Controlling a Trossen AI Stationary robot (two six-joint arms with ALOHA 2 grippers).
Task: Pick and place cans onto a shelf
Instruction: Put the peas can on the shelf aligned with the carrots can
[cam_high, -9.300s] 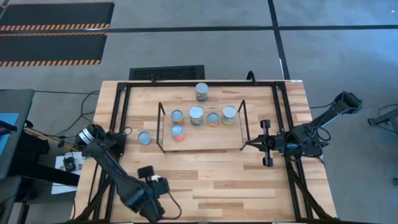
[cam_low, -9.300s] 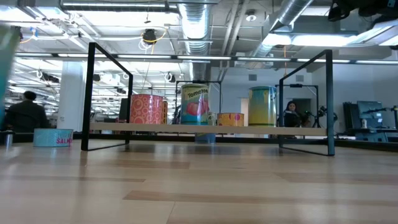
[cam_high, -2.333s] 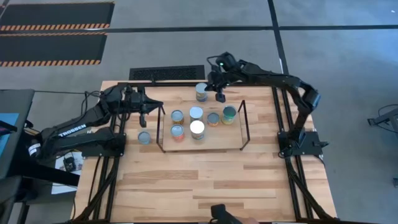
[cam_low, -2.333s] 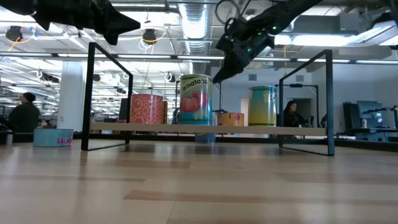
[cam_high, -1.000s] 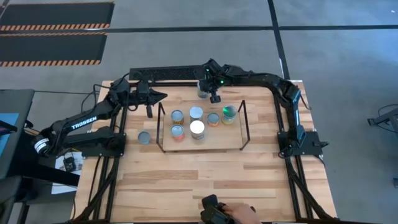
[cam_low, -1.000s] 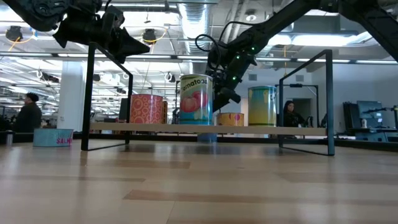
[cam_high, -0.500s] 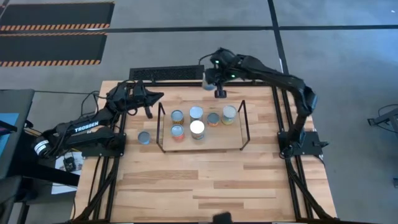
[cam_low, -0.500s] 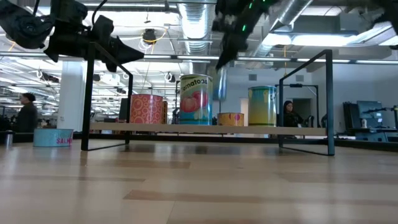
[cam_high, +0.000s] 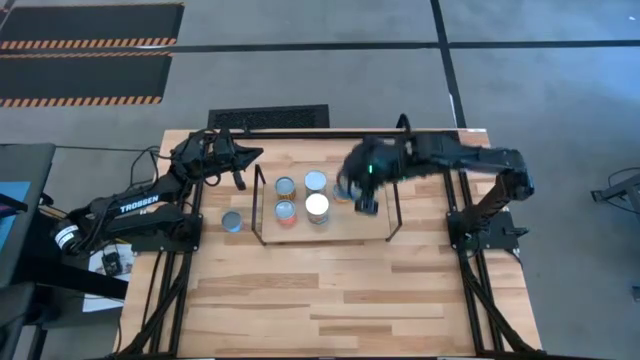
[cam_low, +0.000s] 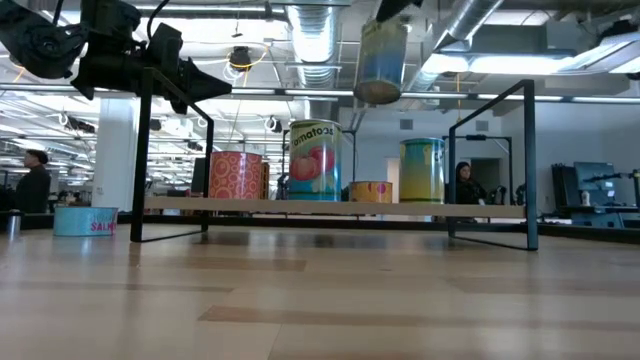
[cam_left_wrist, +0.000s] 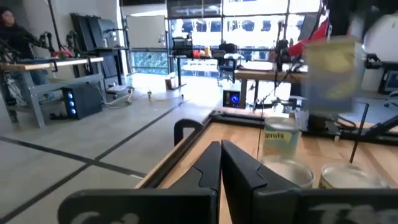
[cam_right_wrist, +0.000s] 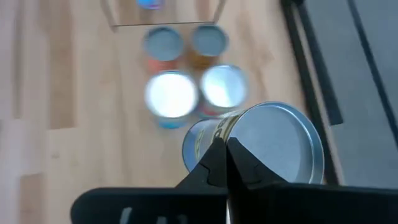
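Observation:
My right gripper is shut on a can with a blue and yellow label. It holds the can high above the right half of the light-wood shelf. Several cans stand on the shelf, among them a white-topped one and a tomato can. A flat blue tin stands on the table left of the shelf. My left gripper is shut and empty in the air, at the shelf's far left upright. My right gripper comes at the can from above. In the right wrist view its fingers close at the rim where the labelled wall meets the silvery round end; the fingers hide the exact contact. The can hangs below them, slightly tilted, clear of the shelf.
Black wire uprights stand at both ends of the shelf. The black table frame runs along the far edge. Bare wood lies between the shelf and the table's near edge. A person shows in the room beyond the table.
My right gripper has lifted the can off the table beyond the shelf's far edge. It has carried it up and toward the near edge, over the shelf's right half. The can now hangs high and clear.

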